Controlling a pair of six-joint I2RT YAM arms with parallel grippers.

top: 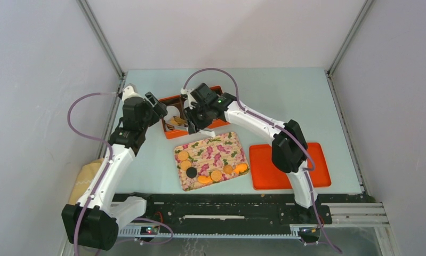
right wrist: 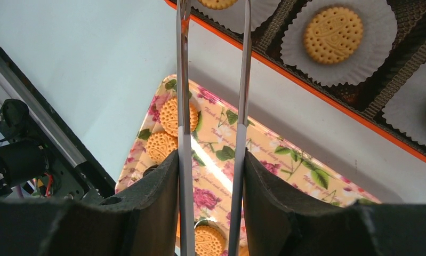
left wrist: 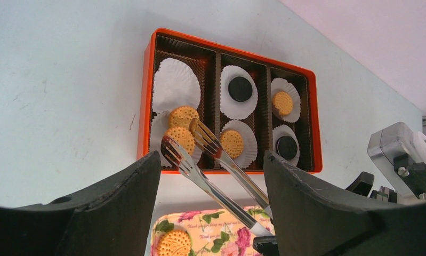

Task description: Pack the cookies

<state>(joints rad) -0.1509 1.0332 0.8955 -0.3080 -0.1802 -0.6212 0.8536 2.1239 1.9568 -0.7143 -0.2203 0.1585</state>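
Golden cookies [top: 216, 175] and one dark cookie [top: 191, 172] lie on the floral tray [top: 221, 146]. More cookies [left wrist: 232, 143] sit on white paper liners in the orange box [left wrist: 145, 106], two of them dark [left wrist: 240, 88]. My right gripper [right wrist: 210, 157] is shut on both arms of the metal tongs [right wrist: 241, 80]. The forked tong tips [left wrist: 173, 150] stand apart on either side of a golden cookie [left wrist: 181, 137] in the box's near-left compartment; I cannot tell whether they pinch it. My left gripper [left wrist: 211, 160] hangs open beside the box's left end, holding nothing.
The orange lid [top: 288, 165] lies right of the tray. A tan bag [top: 85, 178] sits at the table's left edge. One white liner [left wrist: 174, 85] at the box's far left holds no cookie. The right arm [top: 264, 125] arches over the lid to the box.
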